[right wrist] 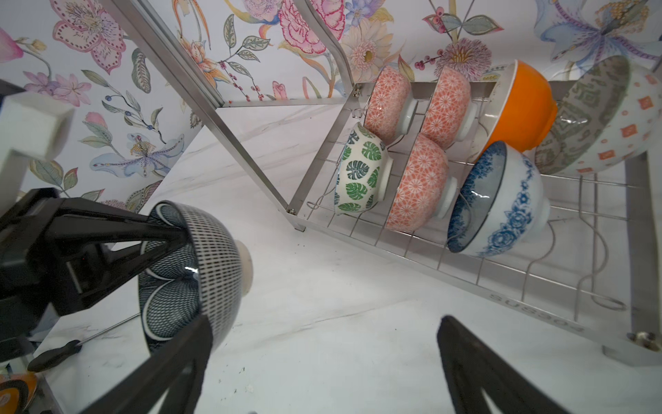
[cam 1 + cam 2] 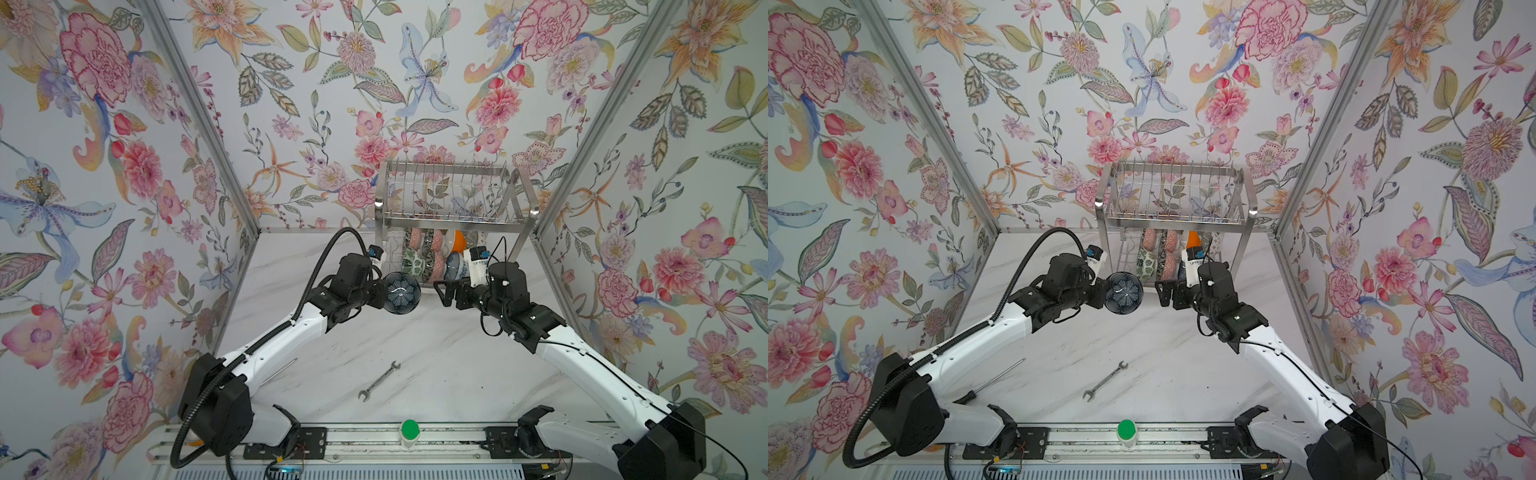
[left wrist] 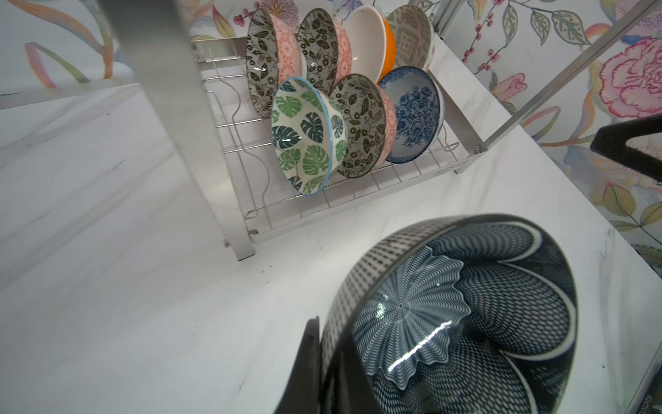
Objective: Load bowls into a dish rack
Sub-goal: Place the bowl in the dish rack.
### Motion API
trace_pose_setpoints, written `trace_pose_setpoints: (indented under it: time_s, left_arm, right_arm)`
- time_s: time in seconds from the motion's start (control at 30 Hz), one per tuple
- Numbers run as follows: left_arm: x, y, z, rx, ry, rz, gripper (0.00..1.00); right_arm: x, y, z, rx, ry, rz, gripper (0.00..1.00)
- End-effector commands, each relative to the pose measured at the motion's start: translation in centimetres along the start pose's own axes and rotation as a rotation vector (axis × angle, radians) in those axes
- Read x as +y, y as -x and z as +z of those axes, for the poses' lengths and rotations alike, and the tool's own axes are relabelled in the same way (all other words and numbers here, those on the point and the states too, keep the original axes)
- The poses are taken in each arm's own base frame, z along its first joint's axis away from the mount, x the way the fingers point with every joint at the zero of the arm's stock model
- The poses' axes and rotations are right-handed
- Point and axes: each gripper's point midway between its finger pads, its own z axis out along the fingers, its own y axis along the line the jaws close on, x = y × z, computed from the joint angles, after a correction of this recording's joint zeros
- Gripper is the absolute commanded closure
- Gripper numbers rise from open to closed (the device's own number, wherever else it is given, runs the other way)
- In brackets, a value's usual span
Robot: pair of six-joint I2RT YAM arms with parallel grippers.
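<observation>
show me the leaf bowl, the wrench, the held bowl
leaf bowl point(image 3: 304, 139): left wrist view, its inside
wrench point(image 2: 379, 381): in a top view, mid shaft
held bowl point(image 2: 401, 293): in a top view, inside centre

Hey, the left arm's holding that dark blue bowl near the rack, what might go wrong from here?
1. The left tool pinches only the rim of the dark blue bowl above the table, so it may slip and drop.
2. The lower tier of the dish rack is crowded; sliding in beside the green-leaf bowl may knock it.
3. The open right tool sits close by and might bump the bowl.
</observation>
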Motion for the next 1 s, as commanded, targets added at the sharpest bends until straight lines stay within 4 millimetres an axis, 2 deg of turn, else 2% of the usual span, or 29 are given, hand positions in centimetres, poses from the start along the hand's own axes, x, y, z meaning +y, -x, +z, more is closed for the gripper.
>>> trace_pose_setpoints:
  time_s: [0.0,0.13,0.17,0.3,0.4,0.53,0.67,0.83,0.97]
  left_arm:
    - [-3.1,4.7,0.5,-0.129,-0.084,0.016,1.00]
    - [-4.7,6.6,0.8,-0.177,-0.122,0.027,1.00]
    - [-4.7,6.2,2.2,-0.157,-0.122,0.029,1.00]
    - [-6.1,7.4,2.9,-0.176,-0.151,0.041,1.00]
    - [-7.2,7.7,3.3,-0.176,-0.172,0.049,1.00]
    - [-7.9,7.9,3.5,-0.180,-0.191,0.053,1.00]
    - [-8.5,7.9,3.4,-0.180,-0.208,0.065,1.00]
    - [-9.2,7.8,2.9,-0.188,-0.236,0.080,1.00]
    - [-9.3,7.8,2.6,-0.193,-0.244,0.080,1.00]
  right_arm:
    - [0.7,1.0,0.1,-0.027,0.014,0.013,0.01]
    - [0.7,0.9,0.5,-0.012,0.010,0.020,0.01]
    - [0.7,0.8,0.7,-0.001,0.008,0.020,0.02]
    - [0.3,0.1,1.8,0.040,-0.014,0.031,0.08]
    - [-0.3,0.2,2.1,0.042,-0.055,0.040,0.24]
    - [-1.2,0.8,2.0,0.029,-0.113,0.041,0.54]
    - [-1.7,1.3,2.0,0.024,-0.135,0.041,0.80]
    - [-2.0,1.5,2.0,0.025,-0.148,0.040,0.99]
    - [-2.1,1.8,1.8,0.021,-0.155,0.038,1.00]
